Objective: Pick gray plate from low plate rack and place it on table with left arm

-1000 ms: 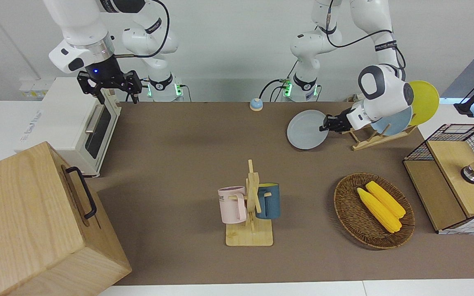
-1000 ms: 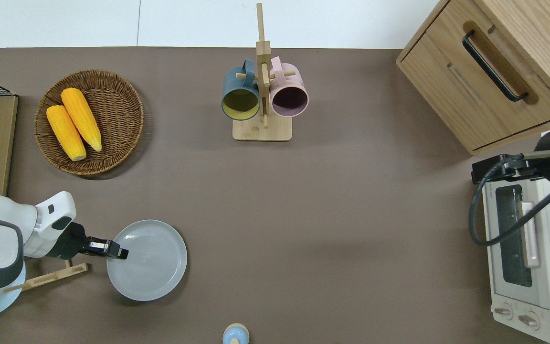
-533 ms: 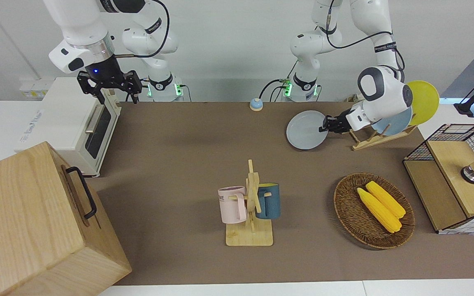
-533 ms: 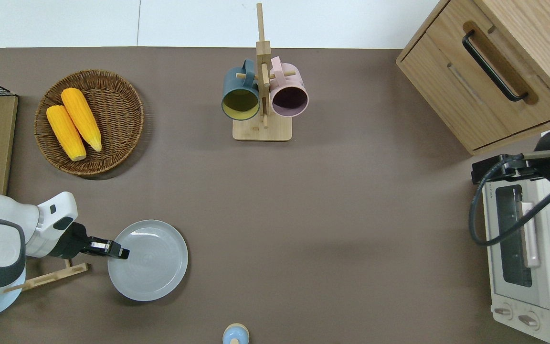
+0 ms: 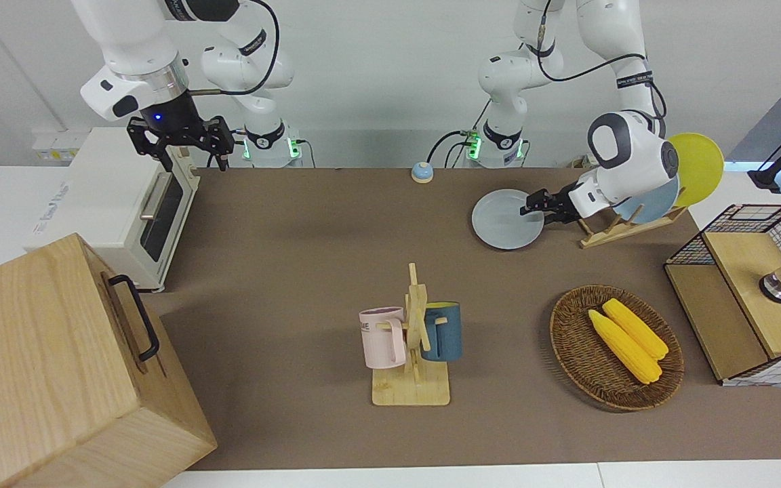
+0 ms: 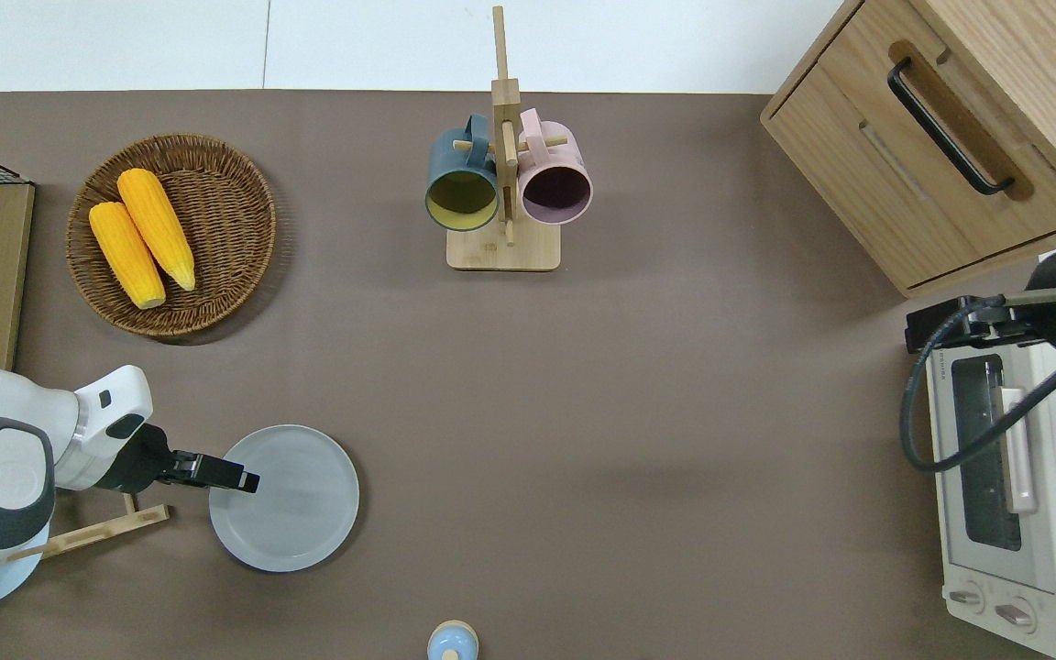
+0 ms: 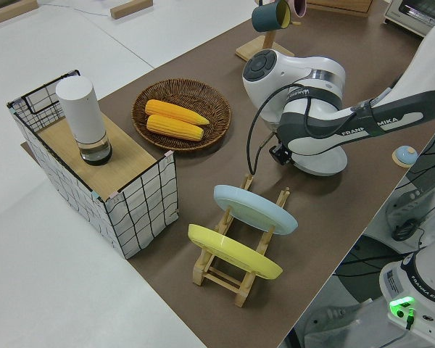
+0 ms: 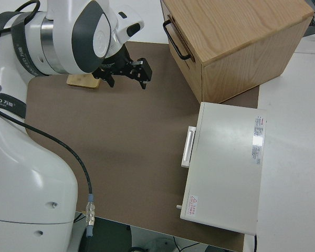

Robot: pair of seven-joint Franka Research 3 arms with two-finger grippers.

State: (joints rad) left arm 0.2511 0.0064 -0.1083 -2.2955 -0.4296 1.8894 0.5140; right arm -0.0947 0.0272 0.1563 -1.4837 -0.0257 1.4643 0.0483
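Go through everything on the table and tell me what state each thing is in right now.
Gray plate: flat on the table, out of the rack.
Left pincer: open over the gray plate's rim.
Blue plate: standing slanted in the rack.
Yellow plate: standing slanted in the rack.
Mugs: hanging on the stand.
Oven: door shut.
Right arm: parked.
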